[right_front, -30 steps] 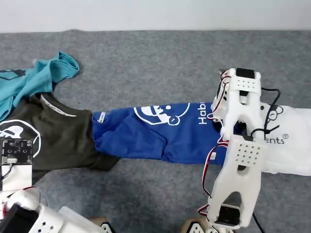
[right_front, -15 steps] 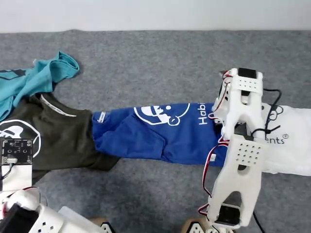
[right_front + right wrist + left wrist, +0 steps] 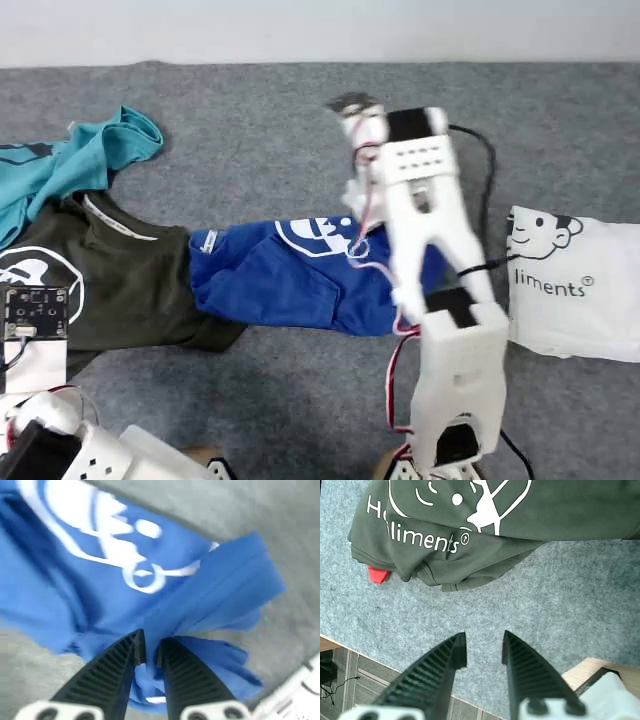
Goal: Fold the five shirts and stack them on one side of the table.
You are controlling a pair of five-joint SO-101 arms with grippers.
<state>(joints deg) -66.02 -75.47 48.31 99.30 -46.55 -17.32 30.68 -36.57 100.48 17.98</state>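
Observation:
The blue shirt (image 3: 280,275) lies crumpled across the middle of the grey mat. In the right wrist view my right gripper (image 3: 148,652) is shut on a bunched fold of the blue shirt (image 3: 150,580), whose white print spreads beyond the jaws. From above, the right arm (image 3: 425,200) stands over the shirt's right end and hides the grip. A folded white shirt (image 3: 575,290) lies at the right edge. A dark green shirt (image 3: 110,280) and a teal shirt (image 3: 60,165) lie at the left. My left gripper (image 3: 480,647) is open over bare mat, short of the dark green shirt (image 3: 470,530).
A small red object (image 3: 377,574) peeks from under the dark green shirt's hem. The mat's front edge and the wooden table edge (image 3: 590,667) lie close behind the left gripper. Bare grey mat (image 3: 260,120) stretches along the far side.
The right arm has swung left and away from the front, dragging the blue shirt's right end with it. The white shirt, partly covered before, now lies exposed. The left arm has not moved.

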